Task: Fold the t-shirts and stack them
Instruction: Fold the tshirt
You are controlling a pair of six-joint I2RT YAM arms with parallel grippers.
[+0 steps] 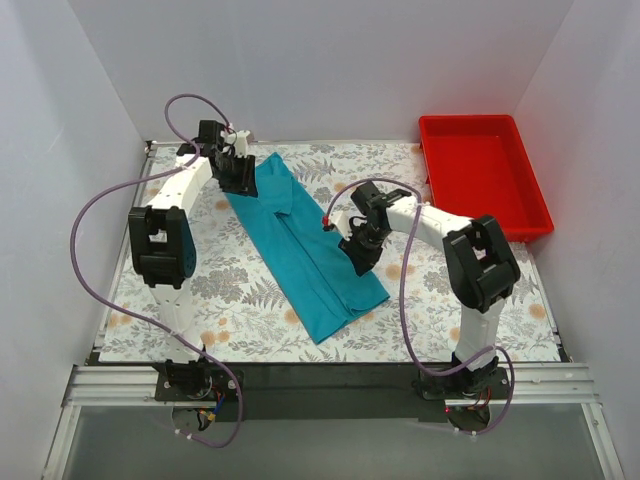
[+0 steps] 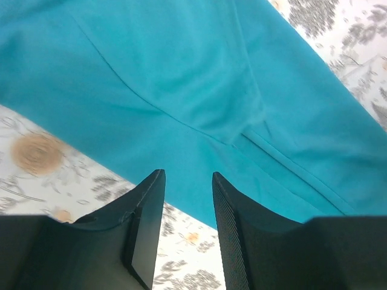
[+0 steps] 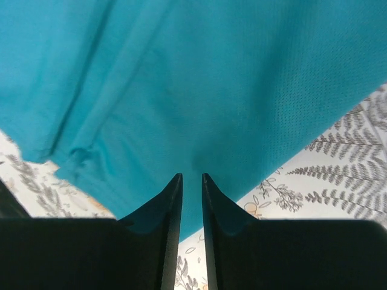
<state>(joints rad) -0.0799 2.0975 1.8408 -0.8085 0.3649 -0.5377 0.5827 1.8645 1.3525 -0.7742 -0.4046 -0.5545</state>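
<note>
Over on the far left of the leaf-and-flower patterned table (image 1: 215, 290), the left gripper (image 1: 237, 170) (image 2: 187, 175) is raised above the far end of the t-shirt (image 1: 300, 240). Its fingers (image 2: 145, 211) stand moderately apart with nothing between them, their tips over the cloth's edge where teal meets the table cover. The teal-blue t-shirt (image 2: 199, 90) lies flat as a long, narrow folded strip, running diagonally from far left toward the near middle of the table. At the strip's right edge, partway along, the right gripper (image 1: 360, 252) (image 3: 191, 176) points down at the fabric (image 3: 211, 78). Its fingers (image 3: 172, 199) leave only a thin slit, and whether they nip the cloth cannot be told. A red tray (image 1: 536, 195) sits at the far right corner, well apart from the shirt.
</note>
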